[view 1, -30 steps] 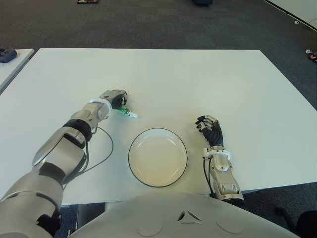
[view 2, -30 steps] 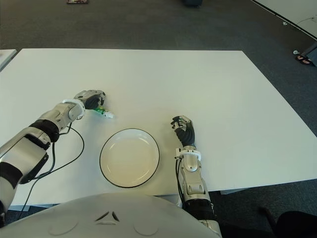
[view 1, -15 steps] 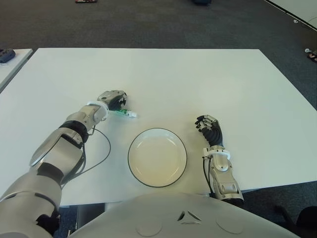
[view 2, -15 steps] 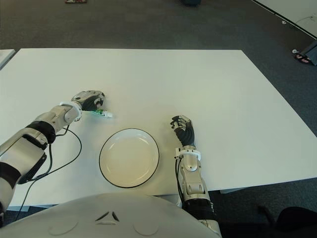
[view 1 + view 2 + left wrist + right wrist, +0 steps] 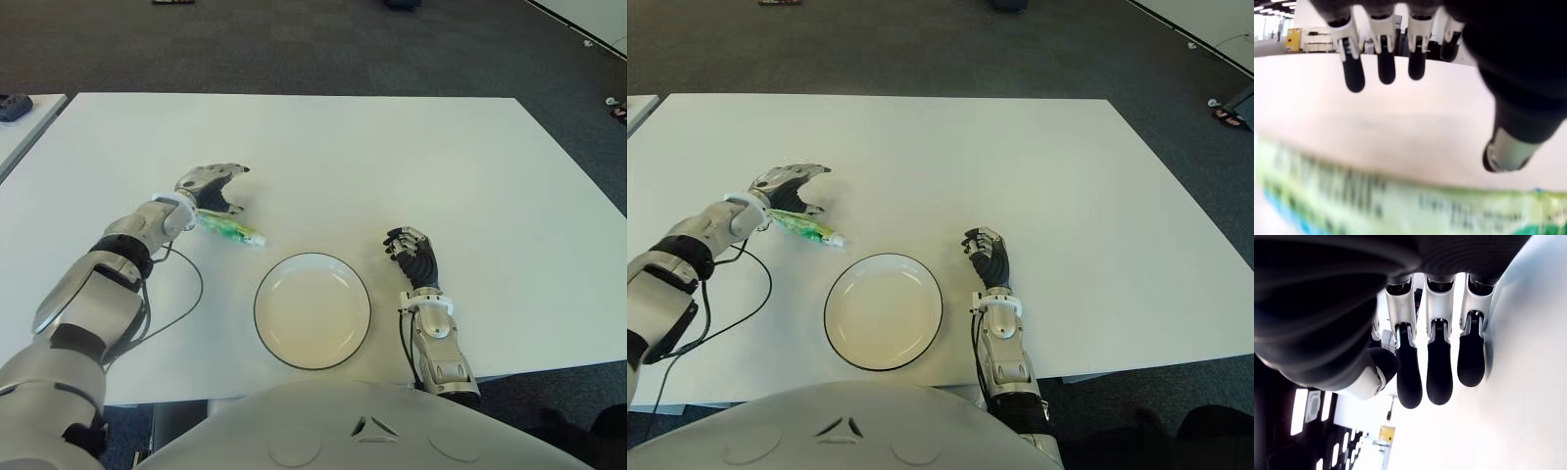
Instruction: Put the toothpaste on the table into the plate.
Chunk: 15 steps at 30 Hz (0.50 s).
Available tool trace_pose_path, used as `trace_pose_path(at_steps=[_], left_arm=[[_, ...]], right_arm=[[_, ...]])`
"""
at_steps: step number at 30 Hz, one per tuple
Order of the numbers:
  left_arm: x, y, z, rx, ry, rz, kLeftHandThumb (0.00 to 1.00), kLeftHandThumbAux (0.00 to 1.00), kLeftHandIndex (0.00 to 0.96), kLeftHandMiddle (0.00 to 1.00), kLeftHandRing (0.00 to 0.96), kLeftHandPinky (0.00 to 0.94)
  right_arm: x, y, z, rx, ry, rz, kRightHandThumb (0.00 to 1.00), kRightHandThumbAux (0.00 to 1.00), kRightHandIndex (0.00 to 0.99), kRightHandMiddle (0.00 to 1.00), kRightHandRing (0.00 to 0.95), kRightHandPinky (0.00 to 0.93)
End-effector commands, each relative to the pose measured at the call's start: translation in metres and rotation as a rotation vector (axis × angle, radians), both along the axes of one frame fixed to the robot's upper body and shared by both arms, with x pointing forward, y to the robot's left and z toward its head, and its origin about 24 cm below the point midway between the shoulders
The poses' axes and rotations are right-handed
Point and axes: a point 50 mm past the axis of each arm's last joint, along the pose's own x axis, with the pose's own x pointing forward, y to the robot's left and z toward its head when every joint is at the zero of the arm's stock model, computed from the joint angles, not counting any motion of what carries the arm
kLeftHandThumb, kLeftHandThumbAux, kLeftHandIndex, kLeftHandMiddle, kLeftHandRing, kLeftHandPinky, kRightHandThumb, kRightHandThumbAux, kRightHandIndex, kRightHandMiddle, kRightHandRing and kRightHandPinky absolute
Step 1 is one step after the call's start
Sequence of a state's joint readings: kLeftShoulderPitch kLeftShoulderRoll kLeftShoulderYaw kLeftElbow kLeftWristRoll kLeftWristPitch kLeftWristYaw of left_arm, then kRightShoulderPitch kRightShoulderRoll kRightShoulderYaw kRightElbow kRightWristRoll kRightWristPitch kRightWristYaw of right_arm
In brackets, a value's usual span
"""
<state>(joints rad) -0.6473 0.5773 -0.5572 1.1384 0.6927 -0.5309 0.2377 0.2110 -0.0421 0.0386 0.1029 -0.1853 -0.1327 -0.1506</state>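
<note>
While the plate (image 5: 312, 309) lies empty on the near middle of the white table (image 5: 392, 166), the toothpaste (image 5: 228, 229) is not yet in it. The green tube is tilted, its tail end raised off the table, just to the far left of the plate, apart from its rim, with the white cap end pointing toward the plate.

The left hand (image 5: 209, 187) is at the far end of the tube. Its fingers (image 5: 1381, 58) are spread and stretched out, and the left wrist view shows free space between them and the thumb, with the tube's printed body passing below. So the hand is opened and I judge that it holds nothing firmly; if the palm side touches the tail of the tube, I cannot tell from these views.

The right hand (image 5: 415, 258) is idle and shows just to the right of the plate, on the near side of the table. Its fingers (image 5: 1439, 367) hang loosely bent, side by side, and there is nothing between them.

As for the progress, I judge the task to be at its beginning part: the reach to the tube is made, but the grasp is not secured. What is left is to close the left fingers around the tube, to lift it, to carry it to the right and nearer over the rim, and to release it inside the plate.
</note>
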Motion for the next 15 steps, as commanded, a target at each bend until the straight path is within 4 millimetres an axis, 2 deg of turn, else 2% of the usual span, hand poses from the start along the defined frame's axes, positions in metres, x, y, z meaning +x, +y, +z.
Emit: trace_pose_path(at_steps=[1, 7, 10, 15], left_arm=[[0.002, 0.012, 0.015, 0.033, -0.065, -0.015, 0.000, 0.625, 0.018, 0.070, 0.103, 0.151], [0.002, 0.018, 0.024, 0.065, -0.091, -0.038, 0.018, 0.597, 0.001, 0.035, 0.061, 0.112], [0.004, 0.020, 0.031, 0.102, -0.106, -0.065, 0.129, 0.527, 0.000, 0.024, 0.052, 0.124], [0.004, 0.021, 0.035, 0.151, -0.116, -0.087, 0.214, 0.441, 0.000, 0.019, 0.050, 0.125]], right_arm=[[0.000, 0.001, -0.001, 0.005, 0.023, 0.000, 0.707, 0.732, 0.427, 0.540, 0.544, 0.551], [0.000, 0.001, -0.001, 0.004, 0.022, 0.002, 0.707, 0.732, 0.428, 0.541, 0.543, 0.545], [0.000, 0.002, 0.000, 0.006, 0.022, 0.003, 0.708, 0.732, 0.428, 0.535, 0.540, 0.546], [0.000, 0.002, 0.000, 0.015, 0.020, 0.003, 0.707, 0.732, 0.427, 0.529, 0.537, 0.547]])
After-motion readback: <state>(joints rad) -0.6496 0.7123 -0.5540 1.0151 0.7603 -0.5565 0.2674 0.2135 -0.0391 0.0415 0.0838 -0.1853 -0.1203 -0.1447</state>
